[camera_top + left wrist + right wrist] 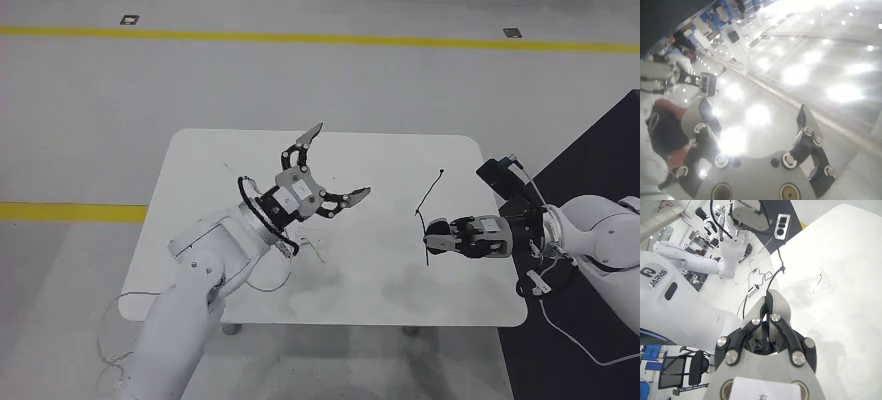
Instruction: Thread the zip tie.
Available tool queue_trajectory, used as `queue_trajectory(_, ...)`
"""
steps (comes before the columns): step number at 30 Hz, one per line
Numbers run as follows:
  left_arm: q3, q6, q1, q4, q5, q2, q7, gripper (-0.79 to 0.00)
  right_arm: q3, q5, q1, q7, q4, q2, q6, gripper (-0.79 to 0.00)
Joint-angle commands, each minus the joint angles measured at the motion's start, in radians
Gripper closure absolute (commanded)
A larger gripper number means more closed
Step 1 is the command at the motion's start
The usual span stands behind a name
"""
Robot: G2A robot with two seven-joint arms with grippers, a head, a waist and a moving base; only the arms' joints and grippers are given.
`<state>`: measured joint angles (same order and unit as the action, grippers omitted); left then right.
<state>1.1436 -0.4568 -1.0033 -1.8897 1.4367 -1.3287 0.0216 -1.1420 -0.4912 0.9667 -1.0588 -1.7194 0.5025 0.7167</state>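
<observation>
- Spreading beneath both my arms in the top view was the white table (400,290).
- My left gripper (343,158) hung above it, fingers wide apart.
- My right gripper (428,238) was clamped on the black zip tie (430,193), held above the table's right part. The right wrist view added a small knob along it.

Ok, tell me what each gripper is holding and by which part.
The right gripper is shut on the zip tie, pinching its strap; the longer part sticks out free. The left gripper is open and holds nothing.
</observation>
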Motion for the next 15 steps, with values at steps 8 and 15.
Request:
queue_trajectory(8,-0.029,0.274,-0.060,0.019,-0.704,0.031,-0.303,-0.785,0.000,0.000,0.000,0.000,0.000,0.000,0.000,0.000)
queue_trajectory(15,-0.029,0.274,-0.060,0.019,-0.704,0.031,-0.303,-0.785,0.000,0.000,0.000,0.000,0.000,0.000,0.000,0.000)
